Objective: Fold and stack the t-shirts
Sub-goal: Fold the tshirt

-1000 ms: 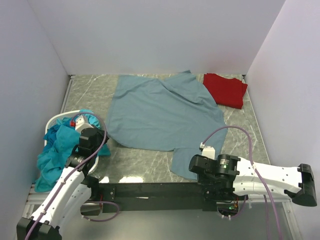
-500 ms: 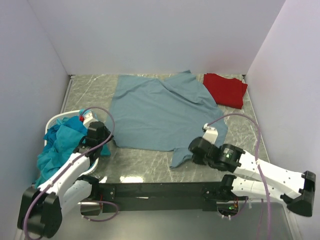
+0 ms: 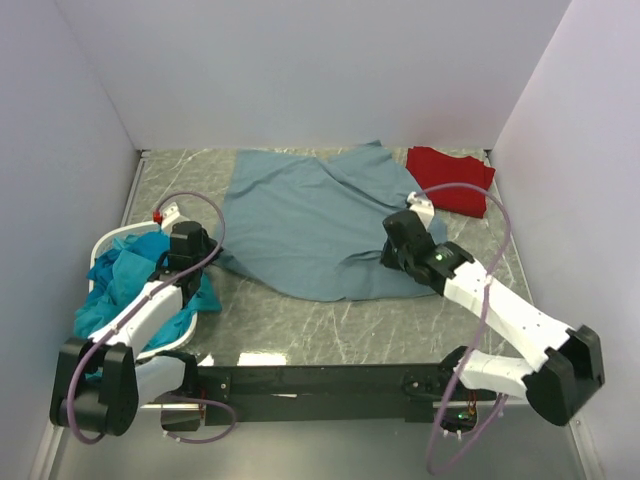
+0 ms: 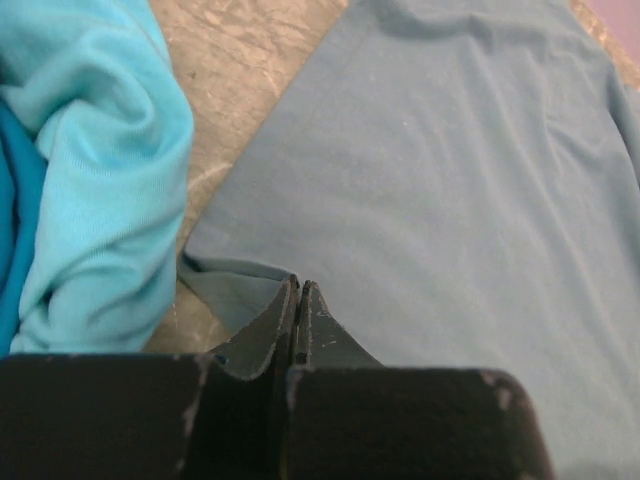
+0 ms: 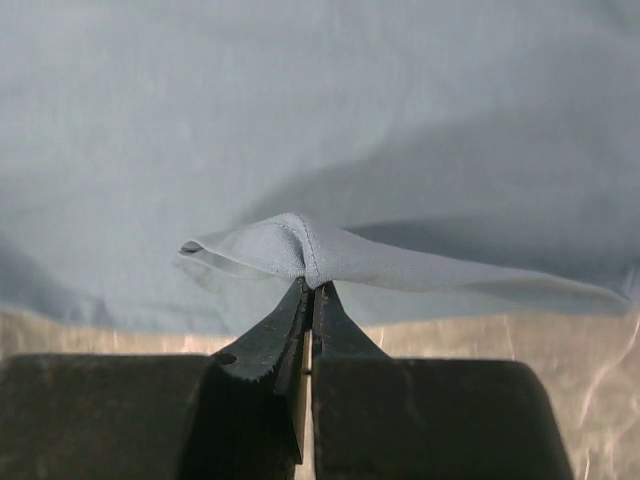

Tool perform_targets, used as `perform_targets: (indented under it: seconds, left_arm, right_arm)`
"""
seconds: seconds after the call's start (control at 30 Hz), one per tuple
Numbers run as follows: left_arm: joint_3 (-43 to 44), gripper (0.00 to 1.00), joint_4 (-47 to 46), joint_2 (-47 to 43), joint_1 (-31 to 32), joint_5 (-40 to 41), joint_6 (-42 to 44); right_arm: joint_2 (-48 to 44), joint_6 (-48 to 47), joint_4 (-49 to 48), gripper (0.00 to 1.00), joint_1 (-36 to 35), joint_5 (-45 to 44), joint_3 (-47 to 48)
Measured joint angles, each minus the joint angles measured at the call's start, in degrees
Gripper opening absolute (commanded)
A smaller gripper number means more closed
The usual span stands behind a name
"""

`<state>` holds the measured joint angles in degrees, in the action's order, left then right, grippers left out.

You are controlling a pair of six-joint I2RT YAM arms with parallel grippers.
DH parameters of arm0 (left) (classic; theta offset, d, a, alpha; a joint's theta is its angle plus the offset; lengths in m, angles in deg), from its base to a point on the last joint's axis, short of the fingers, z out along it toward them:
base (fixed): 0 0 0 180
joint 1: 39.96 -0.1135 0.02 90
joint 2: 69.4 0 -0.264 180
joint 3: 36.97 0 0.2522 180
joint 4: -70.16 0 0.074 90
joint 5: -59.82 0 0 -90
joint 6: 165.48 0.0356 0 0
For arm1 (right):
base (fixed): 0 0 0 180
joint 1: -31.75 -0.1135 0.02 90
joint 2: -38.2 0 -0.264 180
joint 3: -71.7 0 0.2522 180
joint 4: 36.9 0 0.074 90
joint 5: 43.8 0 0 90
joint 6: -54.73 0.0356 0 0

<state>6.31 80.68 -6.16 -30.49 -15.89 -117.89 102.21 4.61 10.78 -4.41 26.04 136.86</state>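
1. Grey-blue cotton t-shirt: spread mostly flat across the middle of the frame in the top view, reaching the upper edge of the worktop. Its lower edge is rumpled and lifted at two points.
2. Grey marble-patterned worktop: bare strip along the lower part of the frame, below the shirt.
3. Left gripper: at centre left of the top view, between the basket and the shirt. The fingers are clenched on the shirt's lower-left corner, and a small fold of cloth is pinched between them.
4. Right gripper: at centre right of the top view, over the shirt's lower-right edge. The fingers are closed tight on a raised ridge of hem, which tents up off the cloth beneath.
5. Red folded t-shirt: upper right of the frame, touching the grey-blue shirt's right sleeve.
6. White round basket: left of the frame, beside the left arm.
7. Turquoise crumpled garments: heaped in the basket and spilling over its rim. They fill the left of the left wrist view, just beside the pinched corner.
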Motion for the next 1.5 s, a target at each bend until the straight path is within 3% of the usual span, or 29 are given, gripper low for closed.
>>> perform_targets:
  seconds: [0.7, 1.5]
  left_arm:
    - [11.0, 0.01, -3.5, 15.6, -5.2, -2.7, 1.7]
    - [24.9, 0.03, -2.6, 32.7, -5.7, -2.4, 3.9]
  right_arm:
    - [20.1, -12.7, -6.5, 0.00, 17.7, 7.5, 18.6]
    - [34.3, -17.1, -6.4, 0.00, 23.3, 9.9, 32.0]
